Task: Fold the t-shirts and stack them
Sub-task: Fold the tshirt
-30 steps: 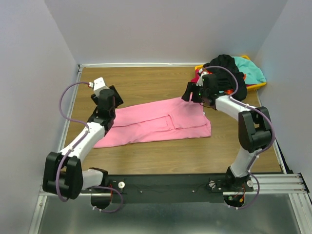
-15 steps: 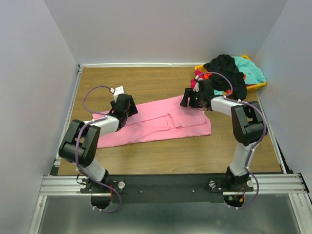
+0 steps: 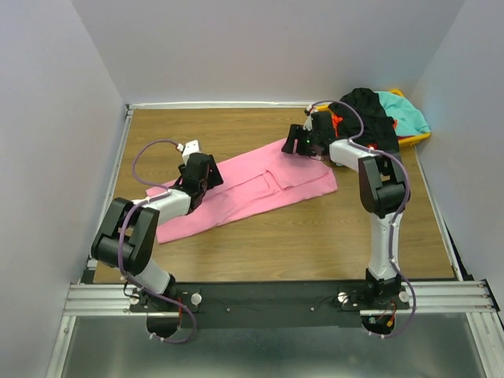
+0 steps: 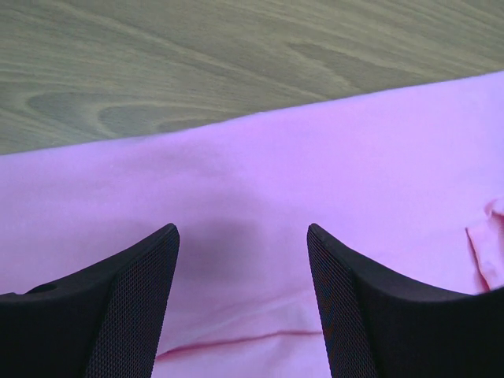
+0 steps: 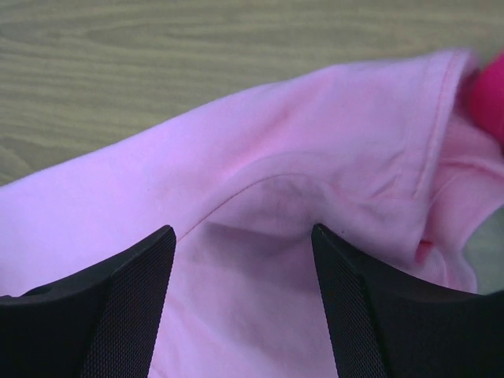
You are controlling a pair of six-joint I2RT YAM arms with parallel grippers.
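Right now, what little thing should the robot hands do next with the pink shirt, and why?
Probably lower both and pinch the cloth. The left gripper and right gripper are both open over the pink t-shirt near its far edge. Cloth lies between their fingers, but nothing is gripped yet, so they cannot lift it to fold.

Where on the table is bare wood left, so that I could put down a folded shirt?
The table has two bare patches: far left, between the back wall and the pink shirt, and the near strip between that shirt and the arm bases. The far-right corner is crowded: the yellow bin with heaped shirts.
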